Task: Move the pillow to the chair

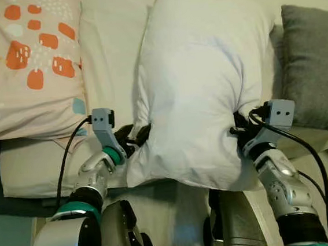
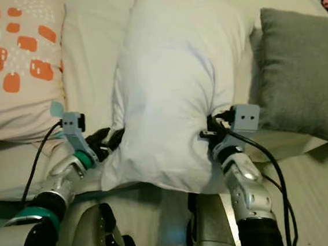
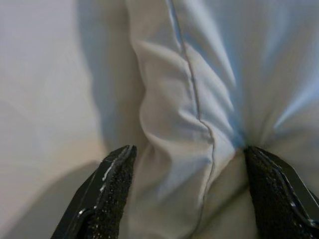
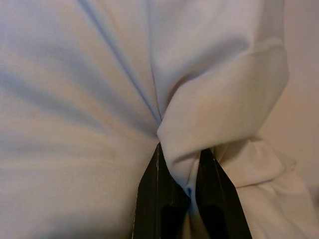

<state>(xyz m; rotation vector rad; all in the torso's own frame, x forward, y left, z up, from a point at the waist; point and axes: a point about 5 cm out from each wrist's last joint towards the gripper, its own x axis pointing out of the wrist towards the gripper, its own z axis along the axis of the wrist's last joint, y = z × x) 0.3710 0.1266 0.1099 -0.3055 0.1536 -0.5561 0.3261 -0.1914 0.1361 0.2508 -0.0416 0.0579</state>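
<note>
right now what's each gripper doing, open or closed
Left gripper: open, fingers either side of a fold at the white pillow's edge.
Right gripper: closed, pinching a fold of the pillow.

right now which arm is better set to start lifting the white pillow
The right. Its end effector is already pinched shut on a fold of the white pillow, while the left end effector straddles the pillow's seam with fingers spread wide.

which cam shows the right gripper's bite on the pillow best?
Right wrist view: right gripper pinches a fold of the white pillow close up. Eye views show it pressed into the pillow's side; left wrist view shows pillow cloth between the left gripper.
</note>
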